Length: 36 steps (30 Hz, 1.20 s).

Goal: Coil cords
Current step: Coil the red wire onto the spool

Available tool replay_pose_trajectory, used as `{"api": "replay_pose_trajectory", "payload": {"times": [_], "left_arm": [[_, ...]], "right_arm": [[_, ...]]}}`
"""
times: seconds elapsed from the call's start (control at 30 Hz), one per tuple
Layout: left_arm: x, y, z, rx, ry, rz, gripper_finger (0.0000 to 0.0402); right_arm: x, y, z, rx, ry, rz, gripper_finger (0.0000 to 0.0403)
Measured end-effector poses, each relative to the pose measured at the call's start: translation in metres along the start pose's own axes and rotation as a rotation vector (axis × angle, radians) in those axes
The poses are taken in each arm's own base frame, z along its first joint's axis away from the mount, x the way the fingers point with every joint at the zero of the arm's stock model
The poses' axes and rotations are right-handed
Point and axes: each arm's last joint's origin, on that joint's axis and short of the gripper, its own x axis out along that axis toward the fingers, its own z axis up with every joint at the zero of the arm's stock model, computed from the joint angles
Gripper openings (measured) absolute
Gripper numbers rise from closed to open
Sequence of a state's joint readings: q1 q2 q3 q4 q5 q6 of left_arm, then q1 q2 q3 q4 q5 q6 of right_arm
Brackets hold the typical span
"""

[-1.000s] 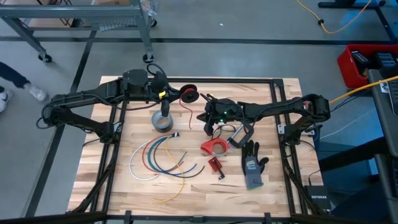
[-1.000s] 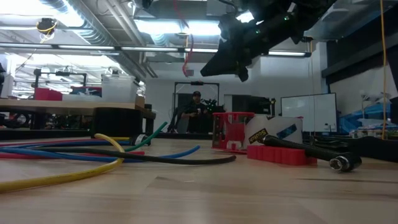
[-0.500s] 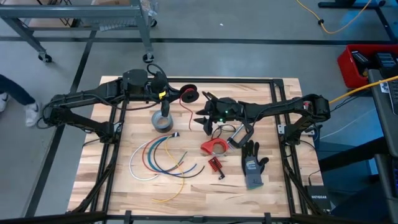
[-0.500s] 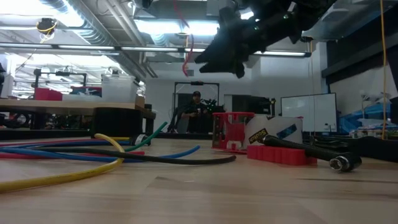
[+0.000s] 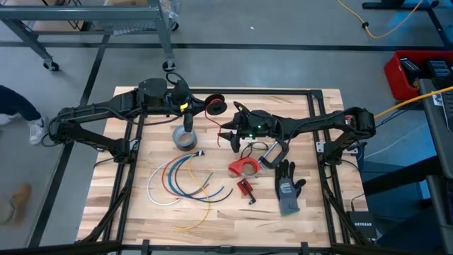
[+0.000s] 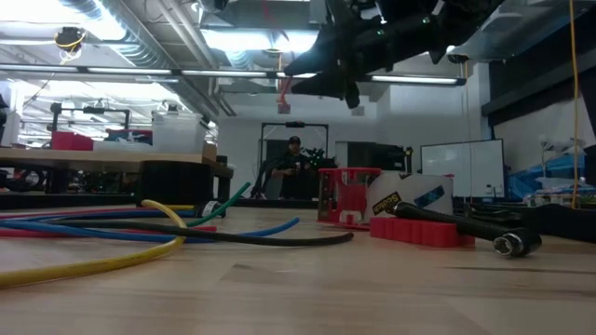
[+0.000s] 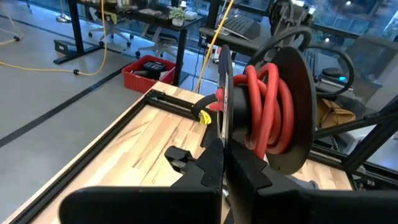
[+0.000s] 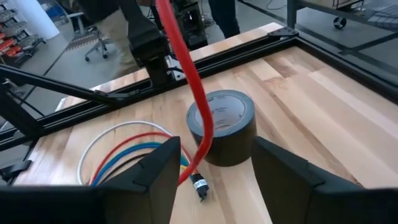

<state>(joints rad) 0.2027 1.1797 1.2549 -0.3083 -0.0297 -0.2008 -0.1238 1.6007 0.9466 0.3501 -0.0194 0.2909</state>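
Observation:
My left gripper (image 5: 192,108) is shut on a black spool (image 7: 273,106) wound with the red cord, held above the table's far middle. From the spool (image 5: 216,106) the red cord (image 8: 199,106) hangs slack, and its free end (image 5: 200,152) hangs above the table. My right gripper (image 5: 228,136) hovers open right of the cord (image 5: 212,131). In the right wrist view the cord runs down between my gripper's (image 8: 214,168) spread fingers, ungripped. White, red, blue, green and yellow cords (image 5: 177,177) lie curved on the wood at the near left. My left gripper pinches the rim of the spool's nearer flange (image 7: 222,118) between its two fingers (image 7: 211,168). The fingers come nearly level from the table's left. The spool is lifted clear of the table, its flanges upright, with the red cord trailing down from it.
A grey tape roll (image 5: 186,138) stands under the hanging cord. A red tape dispenser (image 5: 244,168), a clamp (image 5: 272,154), a small red part (image 5: 245,188) and a grey glove (image 5: 287,188) lie at the near right. A person (image 6: 293,163) sits far behind the table.
My right gripper has opened beside the red cord, and its fingers have tipped upward a little. The cord still hangs loose from the spool. My left gripper has kept the spool still.

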Motion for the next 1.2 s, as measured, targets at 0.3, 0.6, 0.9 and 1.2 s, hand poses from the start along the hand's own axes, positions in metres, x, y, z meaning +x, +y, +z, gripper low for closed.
{"api": "replay_pose_trajectory", "payload": {"times": [0.3, 0.6, 0.9, 1.2], "left_arm": [[0.0, -0.0002, 0.0006, 0.002, -0.006, -0.001, 0.0], [0.0, -0.0006, 0.0013, 0.0, -0.014, -0.004, 0.0], [-0.0001, -0.0024, 0.0009, 0.002, -0.012, -0.011, 0.0], [-0.0001, -0.0024, 0.0006, 0.001, -0.009, -0.01, 0.0]], "right_arm": [[0.0006, -0.0002, -0.0003, 0.0, -0.001, -0.002, 0.0198], [0.0005, 0.001, 0.0039, -0.001, -0.046, 0.009, 0.0198], [0.0005, 0.0011, 0.0042, -0.001, -0.049, 0.01, 0.0159], [0.0006, 0.0006, 0.0028, -0.007, -0.035, 0.005, 0.0032]]}}
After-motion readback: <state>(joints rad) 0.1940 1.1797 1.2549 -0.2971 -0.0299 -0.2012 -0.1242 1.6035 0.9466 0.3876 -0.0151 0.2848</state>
